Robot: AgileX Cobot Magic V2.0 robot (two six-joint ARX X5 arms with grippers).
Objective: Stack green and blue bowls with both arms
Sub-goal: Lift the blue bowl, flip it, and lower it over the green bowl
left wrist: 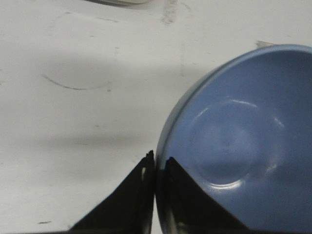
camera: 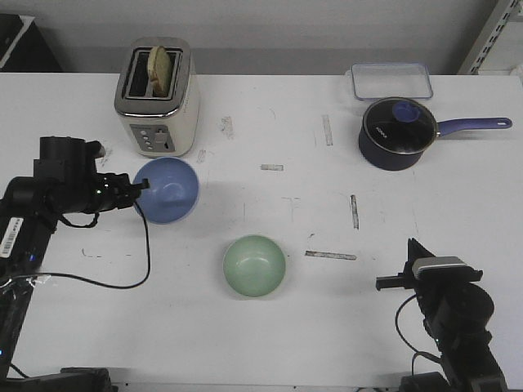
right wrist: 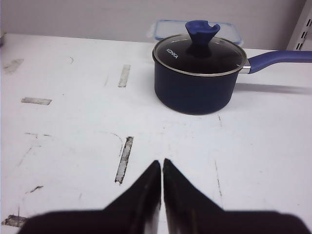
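Note:
The blue bowl (camera: 167,189) is held up above the white table in front of the toaster. My left gripper (camera: 140,188) is shut on its left rim, one finger inside and one outside; the left wrist view shows the bowl (left wrist: 243,146) with my gripper (left wrist: 159,161) pinching the rim. The green bowl (camera: 254,265) sits alone at the table's middle front, apart from both grippers. My right gripper (right wrist: 161,163) is shut and empty, held over bare table at the front right, with its arm (camera: 445,302) low there.
A cream toaster (camera: 158,98) with toast stands at the back left. A navy saucepan (camera: 398,135) with a purple handle and a clear lidded box (camera: 391,80) are at the back right; the saucepan shows in the right wrist view (right wrist: 197,73). A black cable (camera: 122,282) trails at the front left.

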